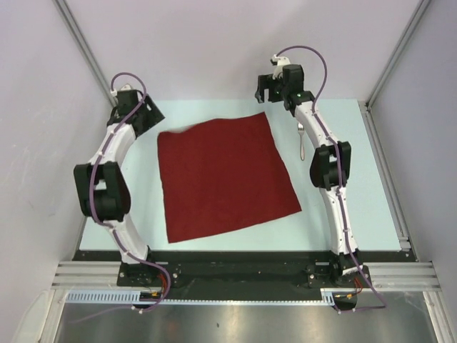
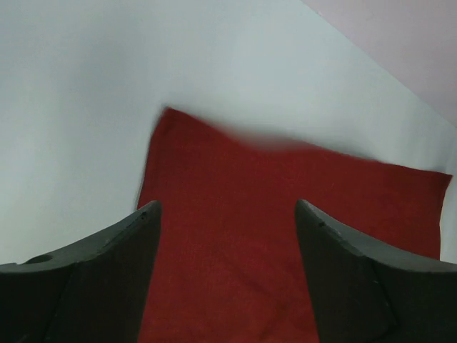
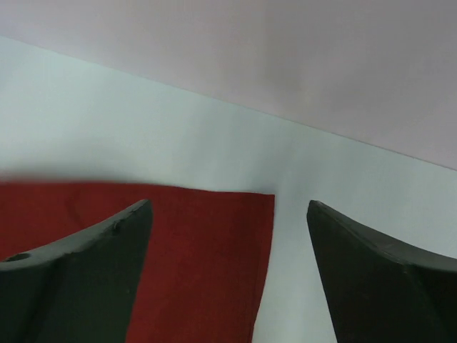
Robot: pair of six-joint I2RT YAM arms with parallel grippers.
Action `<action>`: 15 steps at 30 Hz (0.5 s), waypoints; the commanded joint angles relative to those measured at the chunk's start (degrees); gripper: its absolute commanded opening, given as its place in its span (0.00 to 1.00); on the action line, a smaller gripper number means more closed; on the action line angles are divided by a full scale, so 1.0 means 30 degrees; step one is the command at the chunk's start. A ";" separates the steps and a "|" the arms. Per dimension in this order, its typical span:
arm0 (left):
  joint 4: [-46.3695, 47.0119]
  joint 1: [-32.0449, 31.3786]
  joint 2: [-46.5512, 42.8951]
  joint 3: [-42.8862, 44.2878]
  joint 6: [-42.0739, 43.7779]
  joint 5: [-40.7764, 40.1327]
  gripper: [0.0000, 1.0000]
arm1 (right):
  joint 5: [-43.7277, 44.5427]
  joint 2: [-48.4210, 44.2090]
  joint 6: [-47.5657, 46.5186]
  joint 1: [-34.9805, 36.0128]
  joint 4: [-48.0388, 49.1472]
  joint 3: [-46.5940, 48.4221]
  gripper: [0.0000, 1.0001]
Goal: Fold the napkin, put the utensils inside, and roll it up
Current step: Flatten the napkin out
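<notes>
The napkin lies spread flat in the centre of the top view, a dark red square slightly skewed on the pale table, with no fold in it yet. That looks like the starting layout: cloth opened out so a corner or edge can be lifted and carried across.

The fork sits just off the napkin's right edge in the upper right of the frame, partly tucked under the right arm. It's apart from the cloth and out of the way until the fold is made.

The left gripper hangs over the napkin's upper-left corner. Its jaws are well apart with only red fabric and table showing in the gap, so it has hold of nothing. The cloth's far edge reads blurred in its wrist view.

The right gripper is up by the upper-right corner, jaws spread wide. The napkin's corner shows in the gap below and nothing is pinched.

With both poised at the two far corners, my read is a two-handed pinch on that edge to start the fold.
</notes>
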 commanded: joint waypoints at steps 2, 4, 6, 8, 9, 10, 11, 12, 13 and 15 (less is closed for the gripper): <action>-0.1820 0.0151 -0.0362 0.3778 -0.0085 -0.0171 0.93 | -0.1976 -0.0769 0.1169 -0.0467 -0.1425 0.2920 0.97; -0.2112 0.0208 -0.1587 0.3633 0.0176 -0.0171 1.00 | -0.1948 -0.2885 0.1635 -0.0468 0.0540 -0.2904 0.97; -0.2289 0.0150 -0.2498 0.3167 0.0527 0.0295 1.00 | -0.1686 -0.5788 0.2192 -0.0526 0.2246 -0.7116 0.97; -0.2670 0.0179 -0.4045 0.2610 0.1172 0.0822 1.00 | -0.1538 -0.7371 0.3039 -0.0555 0.1814 -0.8978 0.96; -0.2671 0.0179 -0.4694 0.1592 0.1377 0.0941 1.00 | -0.1247 -0.8712 0.3277 -0.0556 0.1375 -0.9713 0.95; -0.2410 0.0121 -0.5339 0.0914 0.1698 0.1029 1.00 | -0.1042 -0.9364 0.3627 -0.0556 0.0471 -1.1228 0.93; -0.2321 0.0121 -0.6825 0.0182 0.1846 0.1233 1.00 | -0.0894 -1.0009 0.4385 -0.0527 0.0056 -1.2056 0.92; -0.2175 0.0063 -0.7478 -0.1188 0.2051 0.1438 1.00 | -0.0545 -1.1494 0.4741 -0.0526 -0.0209 -1.2934 0.91; -0.2028 -0.0170 -0.8267 -0.1840 0.2546 0.1469 1.00 | -0.0338 -1.2234 0.5208 -0.0497 -0.0473 -1.5089 0.90; -0.2027 -0.0638 -1.0109 -0.3331 0.3512 0.1470 1.00 | -0.0045 -1.4571 0.6057 -0.0410 -0.0534 -1.7354 0.90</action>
